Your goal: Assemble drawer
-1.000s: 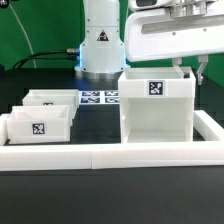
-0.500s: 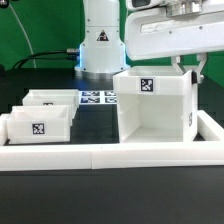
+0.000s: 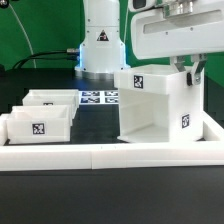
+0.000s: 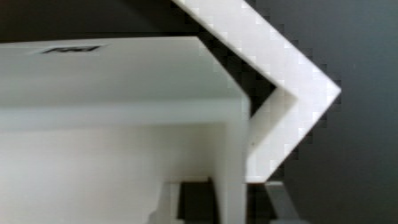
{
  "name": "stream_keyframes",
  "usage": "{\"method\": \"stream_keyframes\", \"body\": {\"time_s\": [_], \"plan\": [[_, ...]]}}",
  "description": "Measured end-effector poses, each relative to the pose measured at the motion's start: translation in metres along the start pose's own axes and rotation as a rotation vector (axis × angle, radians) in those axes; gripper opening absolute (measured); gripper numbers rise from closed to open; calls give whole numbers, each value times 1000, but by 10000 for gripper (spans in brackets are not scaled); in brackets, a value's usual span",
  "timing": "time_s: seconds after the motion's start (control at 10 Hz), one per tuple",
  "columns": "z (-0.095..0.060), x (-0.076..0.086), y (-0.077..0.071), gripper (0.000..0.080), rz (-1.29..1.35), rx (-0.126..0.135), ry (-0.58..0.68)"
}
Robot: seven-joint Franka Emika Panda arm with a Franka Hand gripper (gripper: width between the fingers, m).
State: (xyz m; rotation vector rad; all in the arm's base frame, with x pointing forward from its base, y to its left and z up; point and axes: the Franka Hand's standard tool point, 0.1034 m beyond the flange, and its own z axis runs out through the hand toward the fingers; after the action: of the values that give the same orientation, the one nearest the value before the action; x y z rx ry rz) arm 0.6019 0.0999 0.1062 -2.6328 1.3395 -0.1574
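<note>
The drawer's tall white housing (image 3: 155, 105) stands at the exterior view's right, turned at an angle, with one tag on its upper front and one on its side. My gripper (image 3: 191, 72) is shut on the housing's upper right wall, one finger on each side. In the wrist view the thin white wall runs between my two dark fingers (image 4: 199, 203), at my gripper (image 4: 244, 205), and the housing (image 4: 107, 110) fills most of the picture. The two small trays (image 3: 52, 100) (image 3: 38, 126) sit one behind the other at the exterior view's left, each with a tag.
The long low white border wall (image 3: 110, 155) runs along the front and up the right side, close to the housing; it also shows in the wrist view (image 4: 267, 50). The marker board (image 3: 98, 98) lies behind, in front of the arm's base (image 3: 100, 45).
The housing has turned in my grip: its front tag has moved toward the exterior view's left and a side face with a second tag has come into sight. The trays have not moved.
</note>
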Motion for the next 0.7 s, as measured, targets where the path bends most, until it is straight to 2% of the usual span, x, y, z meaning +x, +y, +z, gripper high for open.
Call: {"method": "stream_keyframes", "body": {"time_s": [0.7], "plan": [[-1, -4, -3, 39, 383, 24, -38]]}}
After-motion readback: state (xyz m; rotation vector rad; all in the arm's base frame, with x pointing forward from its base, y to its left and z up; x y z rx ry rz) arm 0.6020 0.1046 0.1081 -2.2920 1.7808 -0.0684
